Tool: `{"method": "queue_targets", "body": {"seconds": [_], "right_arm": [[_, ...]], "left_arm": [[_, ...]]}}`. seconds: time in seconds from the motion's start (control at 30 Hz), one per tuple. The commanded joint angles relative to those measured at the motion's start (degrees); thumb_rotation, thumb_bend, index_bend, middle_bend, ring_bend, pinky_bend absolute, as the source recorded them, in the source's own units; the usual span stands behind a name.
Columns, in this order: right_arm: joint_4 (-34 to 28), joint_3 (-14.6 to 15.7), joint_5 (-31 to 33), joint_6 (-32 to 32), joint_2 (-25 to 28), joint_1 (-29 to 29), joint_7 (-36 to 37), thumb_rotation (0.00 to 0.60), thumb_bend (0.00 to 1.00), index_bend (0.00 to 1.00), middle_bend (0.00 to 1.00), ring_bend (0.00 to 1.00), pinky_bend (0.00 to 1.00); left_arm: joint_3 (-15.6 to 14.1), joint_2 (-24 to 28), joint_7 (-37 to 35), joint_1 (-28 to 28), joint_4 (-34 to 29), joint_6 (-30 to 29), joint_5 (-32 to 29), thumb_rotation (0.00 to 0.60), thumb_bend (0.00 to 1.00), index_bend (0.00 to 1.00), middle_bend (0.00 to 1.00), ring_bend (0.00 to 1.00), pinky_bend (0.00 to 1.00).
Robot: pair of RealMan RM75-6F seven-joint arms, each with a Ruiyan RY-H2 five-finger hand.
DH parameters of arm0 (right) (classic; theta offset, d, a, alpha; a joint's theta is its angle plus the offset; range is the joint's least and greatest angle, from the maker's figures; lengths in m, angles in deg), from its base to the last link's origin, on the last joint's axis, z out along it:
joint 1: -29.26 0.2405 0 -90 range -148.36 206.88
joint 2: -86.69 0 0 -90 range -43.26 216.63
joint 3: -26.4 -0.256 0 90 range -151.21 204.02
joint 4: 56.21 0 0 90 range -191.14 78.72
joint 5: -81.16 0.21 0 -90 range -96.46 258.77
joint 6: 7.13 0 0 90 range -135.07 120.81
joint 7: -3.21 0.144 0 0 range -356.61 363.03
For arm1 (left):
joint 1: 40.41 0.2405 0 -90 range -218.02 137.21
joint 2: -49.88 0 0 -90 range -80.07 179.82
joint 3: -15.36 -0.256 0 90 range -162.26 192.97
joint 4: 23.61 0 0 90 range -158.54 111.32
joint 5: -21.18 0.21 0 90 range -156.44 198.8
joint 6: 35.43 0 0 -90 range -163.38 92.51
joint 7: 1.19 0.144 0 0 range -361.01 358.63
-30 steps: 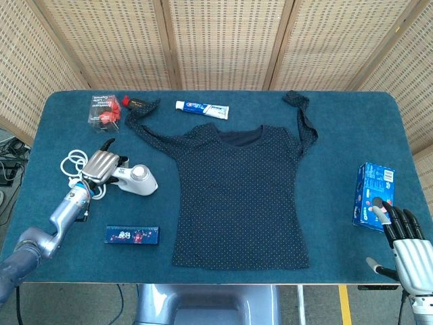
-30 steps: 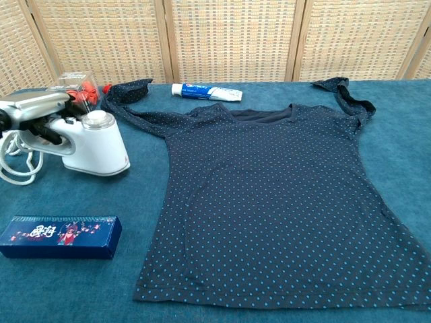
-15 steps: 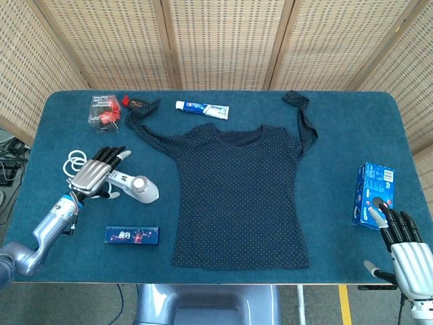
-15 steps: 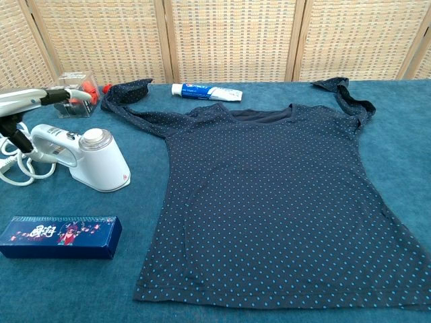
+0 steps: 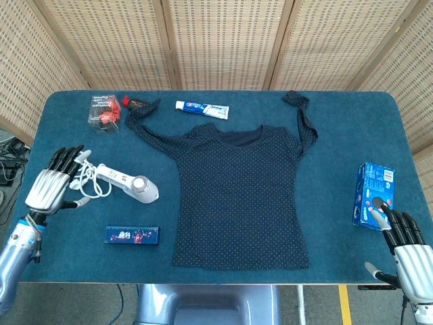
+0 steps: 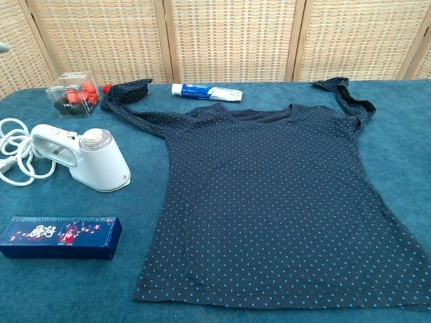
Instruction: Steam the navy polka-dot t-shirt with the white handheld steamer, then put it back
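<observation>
The navy polka-dot t-shirt [image 5: 238,190] [image 6: 279,198] lies flat in the middle of the table, both sleeves spread toward the back. The white handheld steamer [image 5: 128,184] [image 6: 84,157] rests on the table left of the shirt, its white cord [image 5: 82,177] [image 6: 17,159] coiled at its left. My left hand [image 5: 53,182] hovers open at the table's left edge, apart from the steamer's handle and holding nothing. My right hand [image 5: 408,249] is open at the front right corner, just below a blue box. The chest view shows neither hand.
A toothpaste tube [image 5: 201,108] [image 6: 205,91] lies behind the shirt. A clear box with red and black items [image 5: 106,111] [image 6: 70,94] stands at the back left. A long dark blue box [image 5: 132,235] [image 6: 60,237] lies in front of the steamer. A blue box [image 5: 373,195] sits at the right.
My left hand let go of the steamer's handle and drew back to the left edge. The steamer now rests free on the table. My right hand stayed at about the same height.
</observation>
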Motion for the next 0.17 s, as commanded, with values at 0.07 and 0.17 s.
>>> {"method": "queue_targets", "body": {"seconds": [0.07,0.17], "right_arm": [[0.22,-0.3,0.9,-0.61,0.1,0.27,0.74,0.6,0.0,0.04,0.0,0.0,0.0],[0.37,-0.5,1.61,-1.13,0.17,0.49,1.3,0.6,0.0,0.04,0.0,0.0,0.0]], "left_arm": [[-0.54,3.91,9.12,8.41,-10.58,-9.17,-4.09,0.6,0.0,0.0,0.0,0.0,0.0],[-1.54,4.95,10.55,11.48,-14.48,-12.4,-4.2,0.6,0.0,0.0,0.0,0.0,0.0]]}}
